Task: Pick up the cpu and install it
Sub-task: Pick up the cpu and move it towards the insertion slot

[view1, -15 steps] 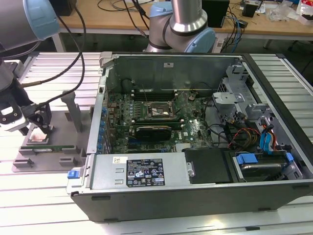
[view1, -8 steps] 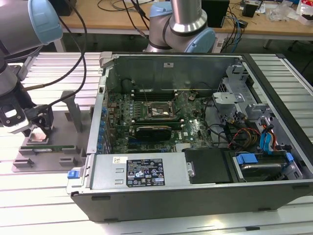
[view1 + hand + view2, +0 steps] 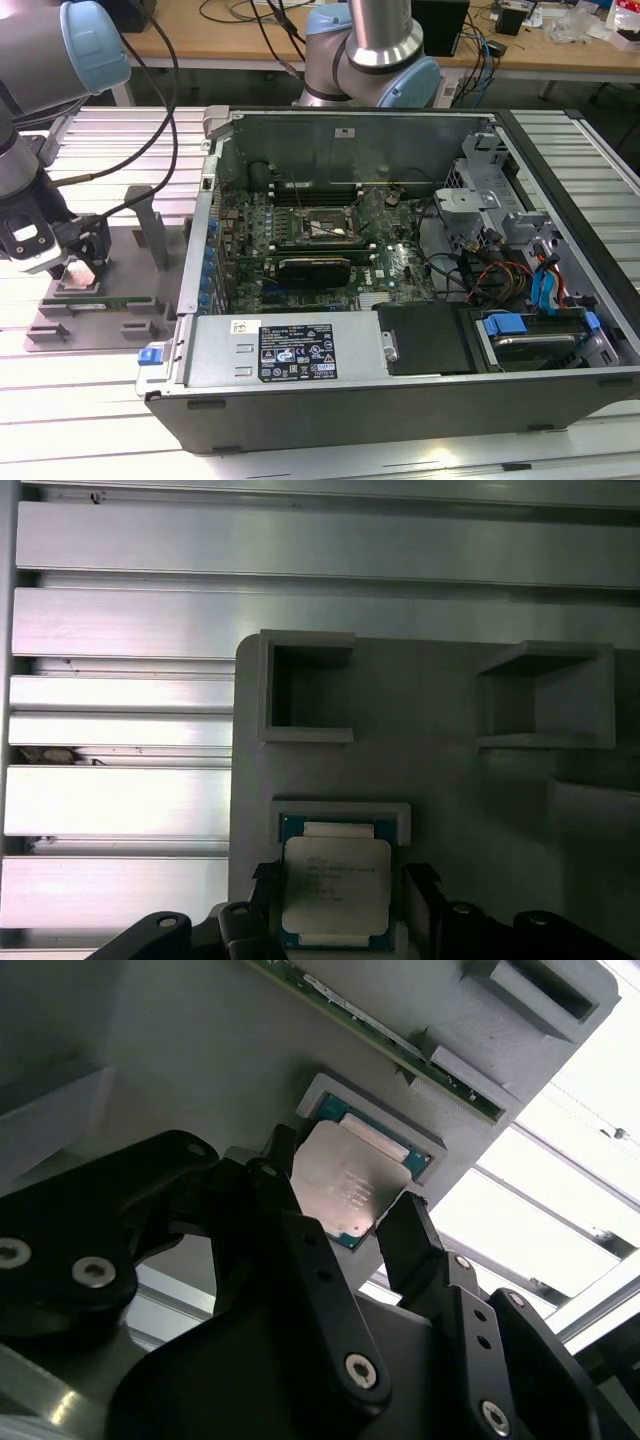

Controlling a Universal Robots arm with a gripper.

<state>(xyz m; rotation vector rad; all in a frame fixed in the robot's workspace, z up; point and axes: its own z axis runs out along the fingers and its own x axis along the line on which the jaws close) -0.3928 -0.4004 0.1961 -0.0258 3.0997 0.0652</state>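
exterior view: end effector [image 3: 78, 265] sits low over a grey fixture [image 3: 45, 335] on the slatted counter [image 3: 90, 420], at the exterior view's left. fixture's upright post [image 3: 150, 225] stands between it and the open computer case [image 3: 420, 385].
second wrist view: cpu [image 3: 345, 1185] lies flat in the fixture recess, black fingers [image 3: 410, 1235] spread either side, not clamped. memory stick [image 3: 400, 1045] just beyond.
first wrist view: slim gaps beside the cpu [image 3: 335, 885]. hollow pocket [image 3: 305, 690] past it.

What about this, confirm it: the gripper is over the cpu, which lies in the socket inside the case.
Not the socket: the cpu lies in a recess of the grey fixture outside the case, with the gripper over it, as the first wrist view shows.
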